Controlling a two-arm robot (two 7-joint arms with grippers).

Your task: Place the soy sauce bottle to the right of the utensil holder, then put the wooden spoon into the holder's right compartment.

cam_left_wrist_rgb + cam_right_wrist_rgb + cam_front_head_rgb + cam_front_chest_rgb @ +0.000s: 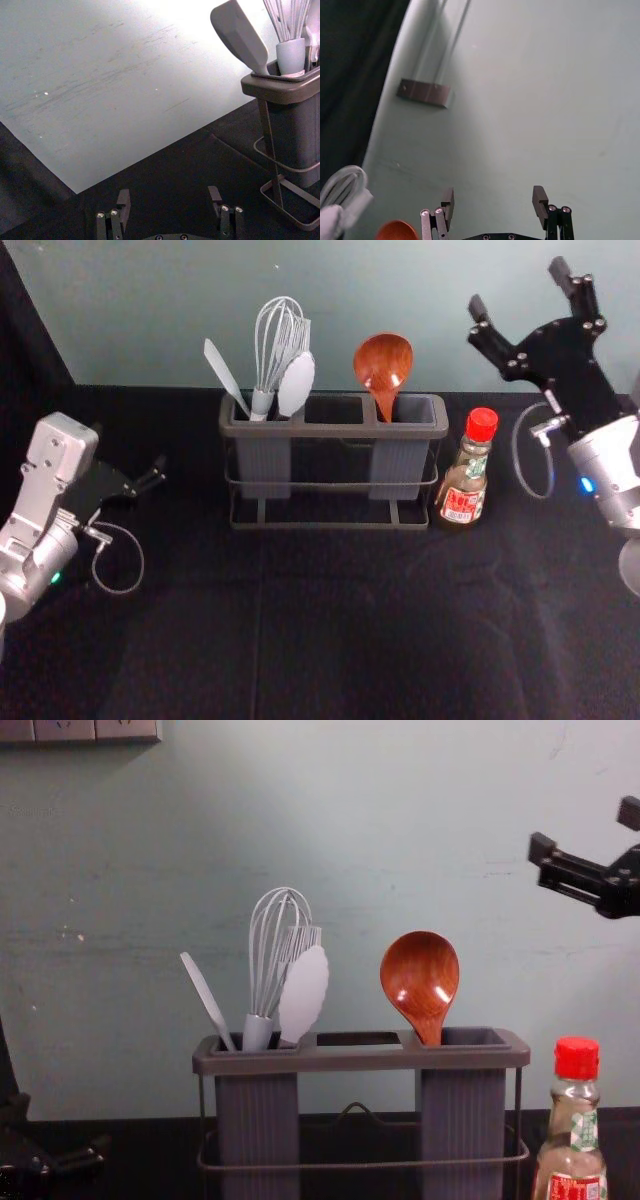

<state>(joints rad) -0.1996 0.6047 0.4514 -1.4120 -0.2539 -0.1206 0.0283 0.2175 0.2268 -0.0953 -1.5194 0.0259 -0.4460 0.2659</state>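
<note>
Head: 1 soy btl [464,480], cap [482,424] up; just R of 1 holder [335,429]. 1 wooden spoon [383,362] in R compt [397,465]. L gripper [128,448] L of holder, R gripper [517,287] upper R.
L wrist: wide.
R wrist: wide.
Chest: spoon, btl near-vert.

A black left claw [128,448] and right claw [519,284] top silvery arms [612,462] with looped cables [142,560] (plus tiny lights [586,484]).

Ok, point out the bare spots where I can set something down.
Widest: the dark cloth in front of the utensil holder and soy sauce bottle. Another patch lies between the left pincer and the holder. Crowded: where holder and bottle stand close, and the left compartment, packed around the whisk.
</note>
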